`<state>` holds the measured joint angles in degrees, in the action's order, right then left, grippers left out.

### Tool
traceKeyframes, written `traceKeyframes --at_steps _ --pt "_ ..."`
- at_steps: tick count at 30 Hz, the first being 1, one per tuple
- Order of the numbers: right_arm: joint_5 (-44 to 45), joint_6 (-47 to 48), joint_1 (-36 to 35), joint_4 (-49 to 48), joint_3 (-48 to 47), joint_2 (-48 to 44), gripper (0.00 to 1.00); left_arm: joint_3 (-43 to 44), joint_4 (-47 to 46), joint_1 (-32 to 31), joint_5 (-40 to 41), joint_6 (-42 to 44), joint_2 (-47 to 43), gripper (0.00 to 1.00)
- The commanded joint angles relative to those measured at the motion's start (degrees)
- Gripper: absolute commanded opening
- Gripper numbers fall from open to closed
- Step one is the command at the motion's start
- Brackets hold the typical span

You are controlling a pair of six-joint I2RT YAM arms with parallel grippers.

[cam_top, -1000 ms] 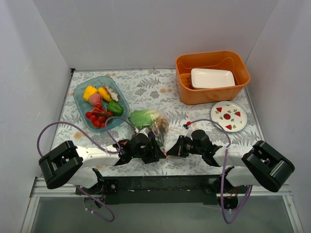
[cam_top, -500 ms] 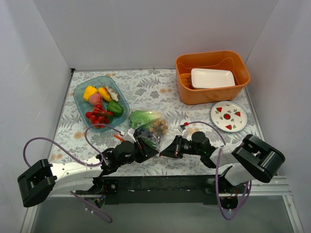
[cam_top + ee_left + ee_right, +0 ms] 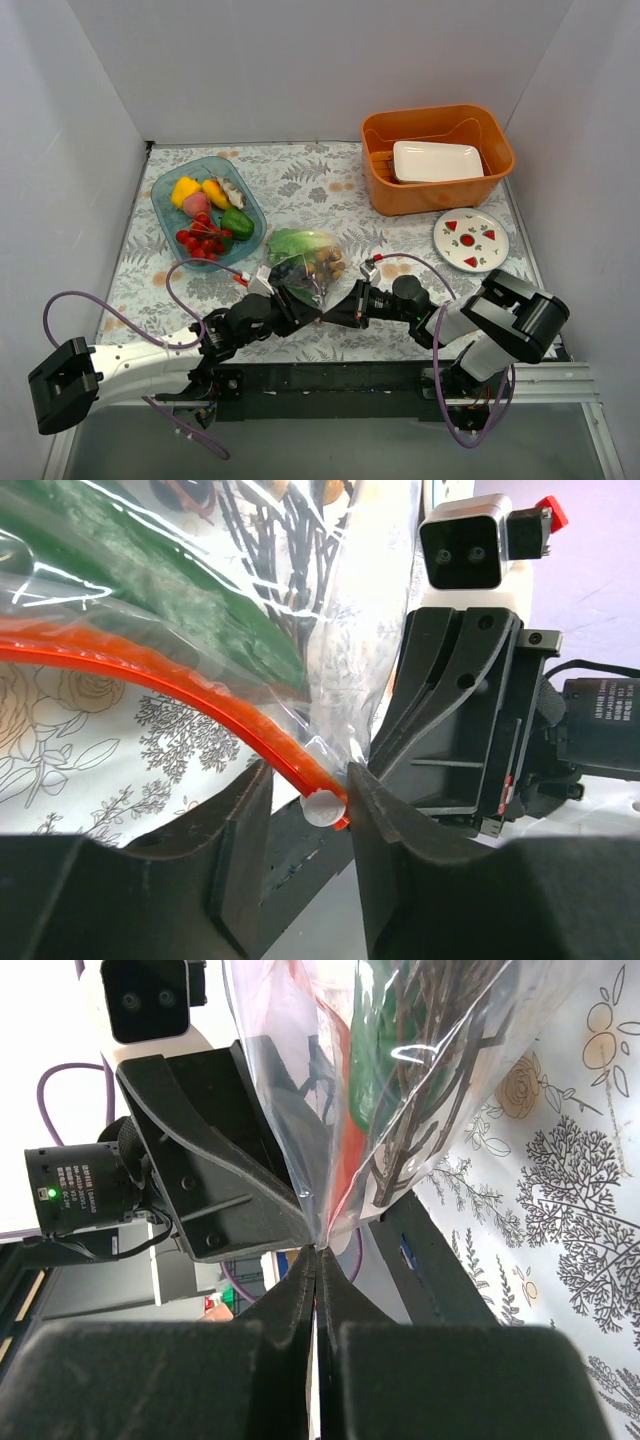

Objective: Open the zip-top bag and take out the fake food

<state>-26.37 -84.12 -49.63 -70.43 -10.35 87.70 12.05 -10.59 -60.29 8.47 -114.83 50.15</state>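
The zip-top bag (image 3: 305,266) lies mid-table with its near end lifted between my two grippers. It holds a light-green lettuce (image 3: 291,243), brown pieces (image 3: 326,264) and a dark-green cucumber (image 3: 170,600). My left gripper (image 3: 303,309) is part open around the end of the orange zip strip (image 3: 200,695), with the white slider (image 3: 323,806) between its fingers (image 3: 385,850). My right gripper (image 3: 337,312) faces it, shut on a clear bag corner (image 3: 318,1260). The bag also shows in the right wrist view (image 3: 420,1070).
A blue-green tray (image 3: 163,212) at back left holds a yellow pepper, cherry tomatoes (image 3: 200,241) and a green pepper (image 3: 236,222). An orange basket (image 3: 437,192) with a white dish (image 3: 437,160) stands at back right. A round patterned plate (image 3: 470,228) lies in front of it.
The left arm has swung so that its elbow now sits far at the lower left. Both grippers moved up and a little to the left, and the bag's near end rose and shifted slightly toward the back.
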Motion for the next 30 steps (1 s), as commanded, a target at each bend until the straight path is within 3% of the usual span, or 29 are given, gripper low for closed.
traceKeyframes --at_steps 1,6,10,12,17,20,22,24,26,30 --pt "1.8 -0.6 -0.4 -3.3 0.0 -2.1 0.01 1.0 5.2 -1.1 0.4 -11.9 -1.6 0.38" --pt "2.3 0.9 -0.4 0.5 -0.6 -4.5 0.01 1.7 5.1 -1.4 0.4 -12.0 -3.2 0.41" --pt "2.8 3.6 -0.4 9.3 -2.5 -7.8 0.01 6.8 10.2 -1.7 2.4 -4.1 -4.0 0.40" --pt "3.9 6.6 -0.4 14.8 -3.3 -10.9 0.01 9.3 14.0 -2.1 3.7 4.6 -5.4 0.45" --pt "8.9 12.7 -0.2 39.7 -9.0 -18.0 0.01 16.6 19.8 -2.2 3.2 25.0 -10.3 0.54" --pt "11.2 15.7 0.4 51.3 -14.3 -20.5 0.01 20.3 21.3 -2.2 3.2 35.5 -10.1 0.54" --pt "12.4 16.4 0.8 55.0 -16.3 -21.3 0.01 22.2 22.2 -2.3 3.4 43.2 -8.1 0.53" --pt "12.3 16.4 1.5 57.8 -17.5 -22.0 0.01 24.6 23.1 -2.4 4.9 48.2 -6.7 0.46" --pt "12.2 16.8 2.7 60.5 -18.5 -22.4 0.01 24.1 22.2 -3.0 7.9 55.4 -5.7 0.48" --pt "12.0 17.1 5.1 67.1 -20.7 -24.0 0.01 19.1 11.0 -5.8 10.9 66.4 -7.2 0.52"
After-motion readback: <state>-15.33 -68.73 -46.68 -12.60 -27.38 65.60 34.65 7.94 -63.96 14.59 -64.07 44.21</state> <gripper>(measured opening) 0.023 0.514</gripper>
